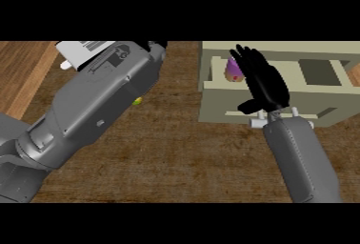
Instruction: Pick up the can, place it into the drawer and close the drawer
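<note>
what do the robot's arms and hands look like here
Both forearms are grey and boxy with smooth panels. The right forearm is slim, with a faint seam along it, ending in a black right hand. The left forearm looks much bulkier, with a white striped object behind it; its hand is not visible.

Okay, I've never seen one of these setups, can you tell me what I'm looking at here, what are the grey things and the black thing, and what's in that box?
You are looking down from the robot's head at a brown counter. The two grey shapes are its forearms. The black thing is its right hand, fingers straight, held over a beige drawer that stands open. Inside the drawer lies a purple can, partly hidden by the hand, which holds nothing. The left forearm fills the view's left side; its hand does not show. A small yellow-green thing peeks out beside it.
</note>
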### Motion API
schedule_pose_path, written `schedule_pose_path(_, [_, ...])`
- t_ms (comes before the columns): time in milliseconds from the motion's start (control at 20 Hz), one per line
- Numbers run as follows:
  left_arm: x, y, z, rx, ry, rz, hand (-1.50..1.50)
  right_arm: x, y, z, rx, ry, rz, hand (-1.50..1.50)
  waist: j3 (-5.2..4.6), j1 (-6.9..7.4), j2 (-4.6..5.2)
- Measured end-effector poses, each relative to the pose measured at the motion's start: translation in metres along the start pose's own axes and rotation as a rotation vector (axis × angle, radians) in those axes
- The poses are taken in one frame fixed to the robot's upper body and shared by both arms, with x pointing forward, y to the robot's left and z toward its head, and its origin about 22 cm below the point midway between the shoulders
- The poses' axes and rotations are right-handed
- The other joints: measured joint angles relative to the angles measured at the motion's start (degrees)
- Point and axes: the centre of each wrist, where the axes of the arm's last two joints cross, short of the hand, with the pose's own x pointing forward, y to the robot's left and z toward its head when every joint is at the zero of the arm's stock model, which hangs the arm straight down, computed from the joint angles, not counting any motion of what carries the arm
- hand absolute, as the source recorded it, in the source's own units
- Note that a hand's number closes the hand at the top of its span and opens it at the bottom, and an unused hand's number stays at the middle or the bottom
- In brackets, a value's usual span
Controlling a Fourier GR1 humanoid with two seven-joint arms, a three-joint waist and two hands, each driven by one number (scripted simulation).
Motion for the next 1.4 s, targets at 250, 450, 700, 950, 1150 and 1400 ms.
schedule_pose_path(250, [0.006,0.017,0.002,0.006,-0.002,0.001,-1.50,-0.009,0.012,-0.020,-0.022,0.020,0.072,-1.50,-0.45,0.18,-0.42])
schedule_pose_path(450, [0.009,0.028,0.004,0.002,-0.001,-0.004,-1.50,-0.017,0.018,-0.031,-0.060,0.026,0.117,-1.50,-0.74,0.59,-0.45])
schedule_pose_path(700, [0.016,0.038,0.006,0.009,-0.009,-0.001,-1.50,-0.025,0.022,-0.041,-0.109,0.040,0.148,-1.50,-0.85,1.13,-0.39])
schedule_pose_path(950, [0.018,0.049,0.008,0.003,-0.007,0.000,-1.50,-0.030,0.022,-0.052,-0.140,0.067,0.162,-1.50,-0.59,1.56,0.12])
schedule_pose_path(1150, [0.022,0.051,0.013,-0.001,-0.020,-0.003,-1.50,-0.034,0.019,-0.058,-0.171,0.087,0.168,-1.50,-0.30,2.09,0.63])
schedule_pose_path(1400, [0.033,0.059,0.012,-0.007,-0.028,-0.001,-1.50,-0.039,0.009,-0.069,-0.185,0.107,0.178,-1.50,0.03,2.58,1.33])
